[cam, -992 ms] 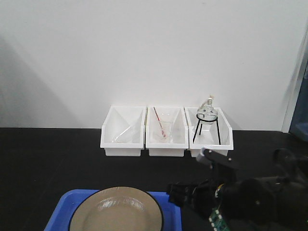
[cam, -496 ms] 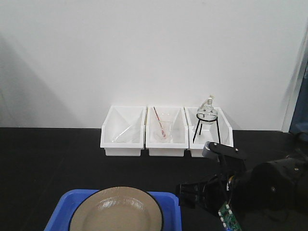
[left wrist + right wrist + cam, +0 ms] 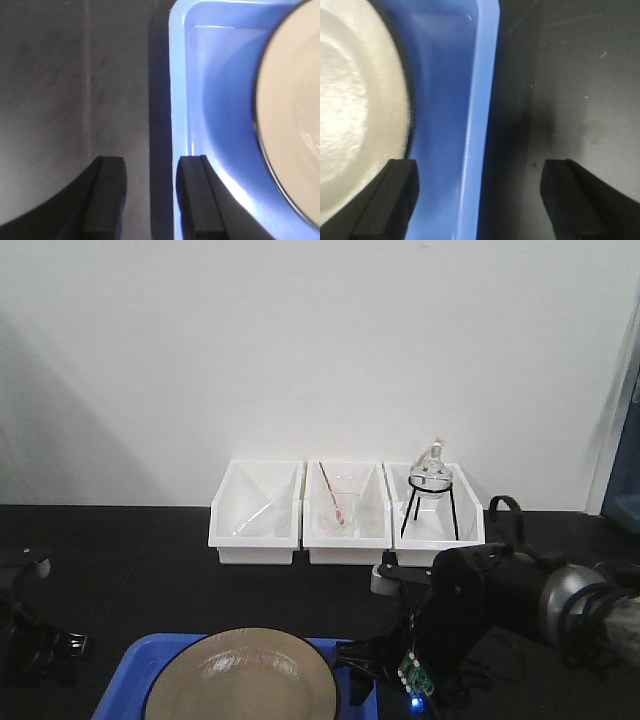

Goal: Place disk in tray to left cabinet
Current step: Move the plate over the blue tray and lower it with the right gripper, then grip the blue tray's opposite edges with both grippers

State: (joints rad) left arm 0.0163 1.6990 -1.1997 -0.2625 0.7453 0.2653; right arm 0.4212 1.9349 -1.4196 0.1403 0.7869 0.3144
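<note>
**Clerk:** Item one, the disk (image 3: 240, 676)?
**Checker:** Tan plate, thin black rim. It lies flat inside the tray (image 3: 122, 676) and covers most of its floor, with blue showing at both ends. I would log that step as done.

**Clerk:** Item two, the left gripper (image 3: 150, 196)?
**Checker:** Jaws released, holding nothing. It is at the tray's left end, one finger outside over the black table (image 3: 150, 560), the other over the inner side of the rim. I cannot tell whether it touches the rim.

**Clerk:** Item three, the right gripper (image 3: 485, 197)?
**Checker:** Spread wide, likewise empty. It sits astride the tray's right rim, one finger over the tray floor just beside the disk's edge, the other outside the tray.

**Clerk:** Other stock?
**Checker:** Three white bins (image 3: 345, 530) in a row beyond the tray's far side, well apart from it. The right-hand bin holds a round flask (image 3: 431, 472) on a black stand (image 3: 452, 510); the middle one holds a beaker (image 3: 343, 508). The cabinet is not in view.

**Clerk:** Step in hand?
**Checker:** By my reading, taking hold of the tray at both ends. The next move calls for both pairs of jaws to pinch their rims together. Then an even lift, so the disk does not slide, and a carry off to the tray's left, where the cabinet should stand.
</note>
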